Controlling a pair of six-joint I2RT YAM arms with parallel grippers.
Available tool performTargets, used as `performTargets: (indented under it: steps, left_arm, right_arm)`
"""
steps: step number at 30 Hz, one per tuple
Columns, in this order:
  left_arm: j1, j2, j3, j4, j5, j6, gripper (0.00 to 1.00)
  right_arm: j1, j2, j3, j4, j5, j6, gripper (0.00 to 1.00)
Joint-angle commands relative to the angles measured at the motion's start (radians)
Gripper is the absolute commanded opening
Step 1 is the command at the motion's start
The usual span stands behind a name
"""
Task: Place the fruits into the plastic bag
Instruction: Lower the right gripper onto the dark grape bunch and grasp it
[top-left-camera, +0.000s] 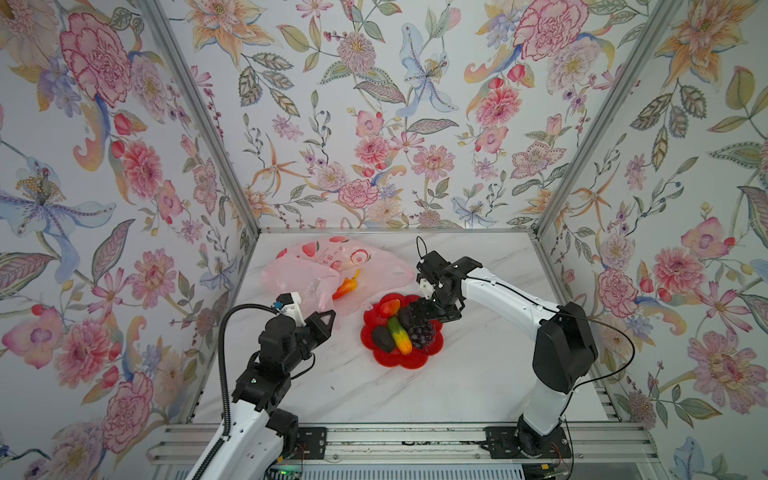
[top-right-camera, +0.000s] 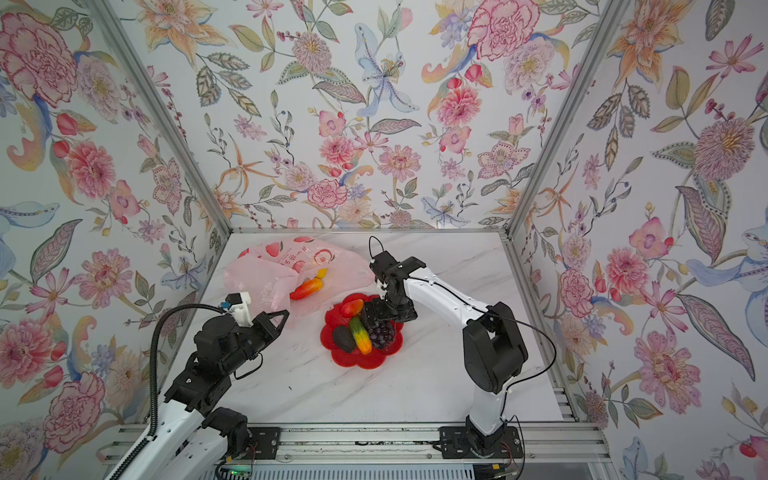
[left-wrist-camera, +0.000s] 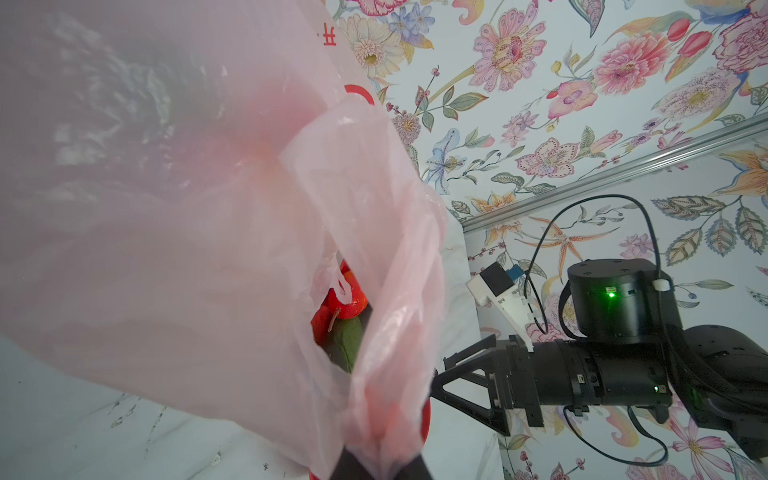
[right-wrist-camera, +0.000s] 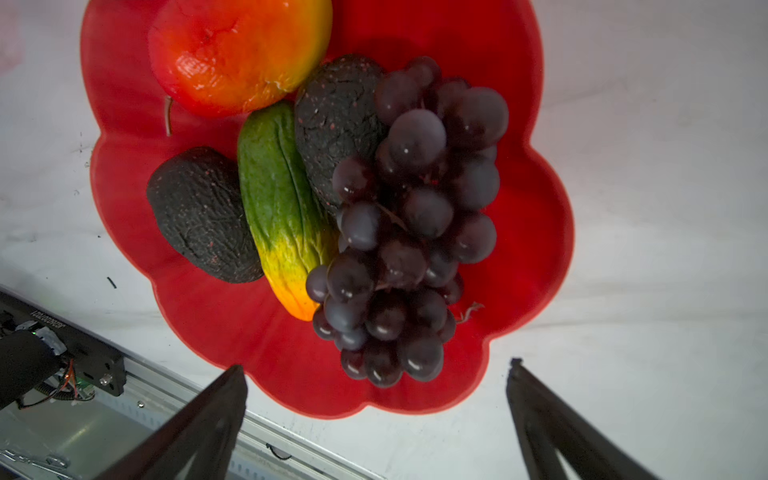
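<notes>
— Which arm is nearer the grape bunch (right-wrist-camera: 407, 216)?
— The right gripper (right-wrist-camera: 377, 365); it hangs over the red flower-shaped plate (right-wrist-camera: 536, 232) mid-counter with fingers spread wide; the bunch's long axis points into the gap between them (a crosswise squeeze, I'd judge).
— And the plastic bag (top-left-camera: 316, 270)?
— Toward the counter's far-left corner; the left gripper (top-left-camera: 327, 319) is pinching its rim.

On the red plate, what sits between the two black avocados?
The green-and-yellow fruit lies between one avocado and the other avocado, alongside both; the right wrist view shows it plainly.
</notes>
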Motion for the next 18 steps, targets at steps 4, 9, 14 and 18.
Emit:
performTargets:
  steps: [4,9,14,18]
  left_arm:
    - [-0.003,-0.031,-0.015,-0.03,-0.026,-0.016,0.0]
    - [-0.004,-0.042,-0.014,-0.052,-0.03,-0.016,0.0]
    - [-0.003,-0.042,-0.01,-0.063,-0.029,-0.014,0.0]
    - [-0.004,-0.03,-0.008,-0.058,-0.021,-0.011,0.0]
  right_arm:
    - [-0.046,0.069,0.002,0.041,-0.051,-0.011,0.94]
    - [-0.058,0.11,0.011,0.063,-0.082,-0.009,0.91]
    - [-0.06,0.139,0.017,0.082,-0.097,0.0,0.87]
    - [-0.061,0.156,0.017,0.097,-0.109,0.01,0.83]
